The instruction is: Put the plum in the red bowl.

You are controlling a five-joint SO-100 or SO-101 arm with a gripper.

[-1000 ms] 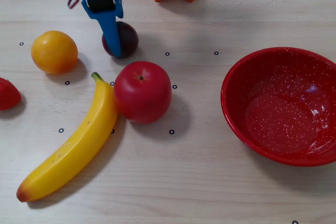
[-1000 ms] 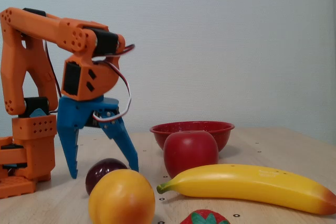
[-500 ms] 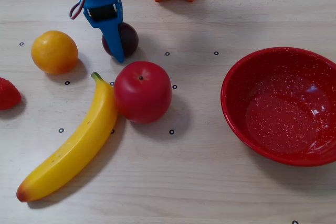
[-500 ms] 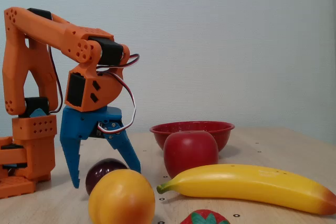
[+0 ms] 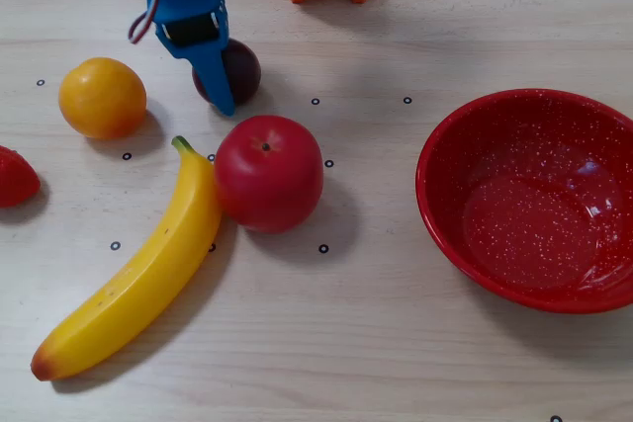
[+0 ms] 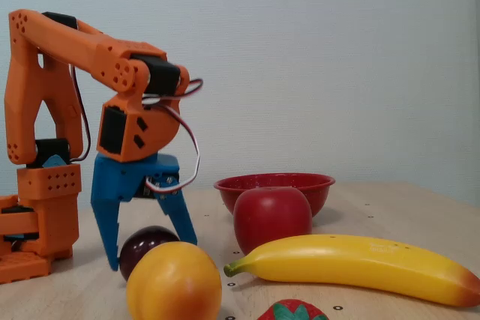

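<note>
Pale wood table (image 5: pixel 396 363): open-jawed gripper (image 6: pixel 150 249) straddles the plum (image 5: pixel 240 69) behind the apple (image 5: pixel 268 172), far from the bowl (image 5: pixel 534 200); glossy, round, probably slippery, so pinch its widest middle.

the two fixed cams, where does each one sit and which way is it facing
One fixed view: high above the table, looking steeply down; the arm's base shows at the top edge, and the blue tool is at the plum.
The other fixed view: near table height, looking level toward the wall; the whole orange arm shows at left.
Both share the plum, apple, banana, orange fruit, and red bowl.
</note>
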